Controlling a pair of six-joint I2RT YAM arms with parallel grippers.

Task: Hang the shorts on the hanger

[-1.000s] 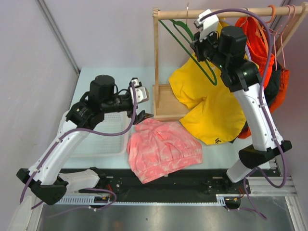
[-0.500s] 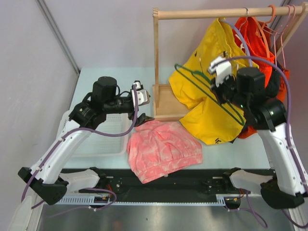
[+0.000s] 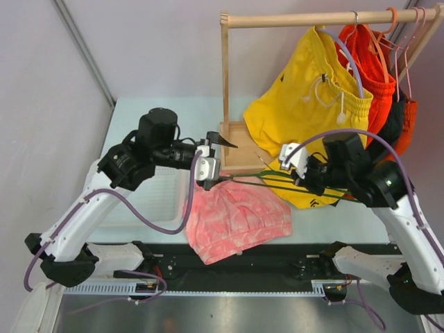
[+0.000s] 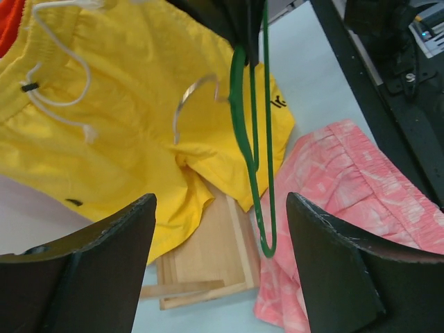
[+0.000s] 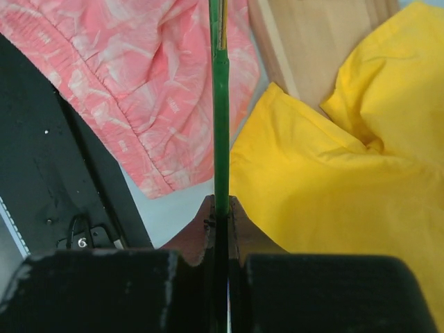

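Shorts (image 3: 236,218) pink, pale mottling, lying crumpled — right jaws clamp thin green hanger (image 5: 220,139); left jaws wide apart, empty.

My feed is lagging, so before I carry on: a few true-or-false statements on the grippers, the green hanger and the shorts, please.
1. The right gripper is shut on the green hanger. True.
2. The left gripper grips the pink shorts. False: it is open and empty; the shorts lie on the table.
3. The yellow shorts hang from the wooden rod. True.
4. The green hanger hangs on the rod. False: it is off the rod, in the right gripper.
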